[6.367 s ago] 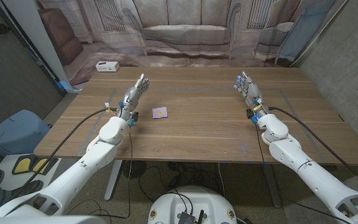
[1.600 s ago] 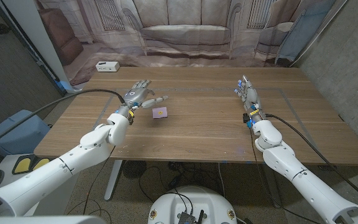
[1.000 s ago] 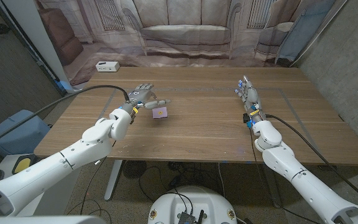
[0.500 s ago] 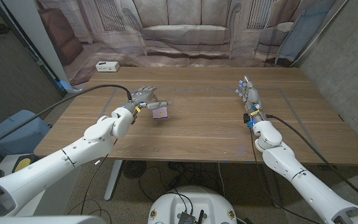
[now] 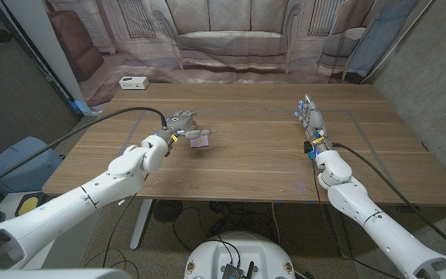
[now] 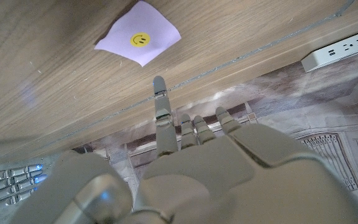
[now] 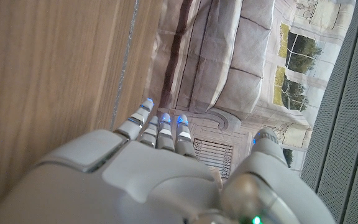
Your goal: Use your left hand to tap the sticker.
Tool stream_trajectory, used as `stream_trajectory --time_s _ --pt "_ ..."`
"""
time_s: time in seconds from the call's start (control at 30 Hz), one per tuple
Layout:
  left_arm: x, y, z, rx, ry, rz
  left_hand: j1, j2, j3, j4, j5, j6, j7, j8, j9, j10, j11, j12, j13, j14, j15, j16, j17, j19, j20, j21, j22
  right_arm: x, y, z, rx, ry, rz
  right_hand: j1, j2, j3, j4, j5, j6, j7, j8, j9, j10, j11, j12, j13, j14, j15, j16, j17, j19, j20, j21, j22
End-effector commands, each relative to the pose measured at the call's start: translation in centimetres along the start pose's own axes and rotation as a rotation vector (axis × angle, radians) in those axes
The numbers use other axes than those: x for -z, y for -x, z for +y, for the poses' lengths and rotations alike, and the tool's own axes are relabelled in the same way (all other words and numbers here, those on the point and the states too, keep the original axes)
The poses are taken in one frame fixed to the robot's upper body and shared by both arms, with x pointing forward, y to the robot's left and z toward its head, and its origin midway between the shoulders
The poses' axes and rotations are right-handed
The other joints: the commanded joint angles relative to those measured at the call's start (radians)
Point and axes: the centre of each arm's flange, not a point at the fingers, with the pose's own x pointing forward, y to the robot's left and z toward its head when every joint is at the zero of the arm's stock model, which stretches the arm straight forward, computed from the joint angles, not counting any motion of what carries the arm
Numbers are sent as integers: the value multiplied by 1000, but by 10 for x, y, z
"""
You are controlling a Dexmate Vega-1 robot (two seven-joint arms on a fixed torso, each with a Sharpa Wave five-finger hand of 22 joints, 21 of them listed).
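Starting at the far left of the wooden table (image 5: 246, 167), you have a white power strip (image 5: 132, 82) lying near the back corner, well apart from everything else. Moving inward, your left hand (image 5: 181, 125) hangs over the left half of the tabletop, holding nothing, with its fingers (image 5: 206, 132) extended and apart and one of them stretched toward the sticker (image 5: 200, 141). That sticker is a small pale-purple square with a yellow smiley face in its middle, lying flat on the wood just right of the hand, a little left of the table's centre. From the head view your reaching finger lies across the sticker's far edge, but you cannot tell from there whether it touches the paper. In the left wrist view the sticker (image 6: 138, 40) lies beyond the longest finger (image 6: 161, 106), with a strip of bare wood between the fingertip and the sticker's edge, so the two look apart. The power strip (image 6: 341, 50) also appears in that view, off to one side. Continuing across the bare middle of the table, your right hand (image 5: 310, 118) hovers edge-down near the right side, fingers straight and close together, gripping nothing. In the right wrist view its fingers (image 7: 158, 129) reach out alongside the wood grain.
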Motion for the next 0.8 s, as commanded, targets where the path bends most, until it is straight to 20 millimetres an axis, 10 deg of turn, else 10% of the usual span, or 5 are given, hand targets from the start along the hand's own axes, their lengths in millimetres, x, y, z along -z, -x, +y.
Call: stream_trajectory --time_s 0.03,0.8 --pt "2 -4 -10 14 10 4 0 13 -6 1 4 11 -3 1 1 11 -4 8 0 2 -3 8 0 7 -2 8 4 2 2 -2 0 6 8 0 11 -2 2 2 7 2 0 2 9 4 -2 5 3 3 -2 1 4 6 -2 4" --pt "-2 -9 -23 54 17 -7 11 27 -5 -2 8 18 -18 -5 1 13 -2 7 0 4 0 6 0 9 -16 7 4 2 0 -1 3 0 13 -1 12 -4 3 2 8 2 -1 2 10 4 -4 5 3 4 -3 2 3 8 -3 4"
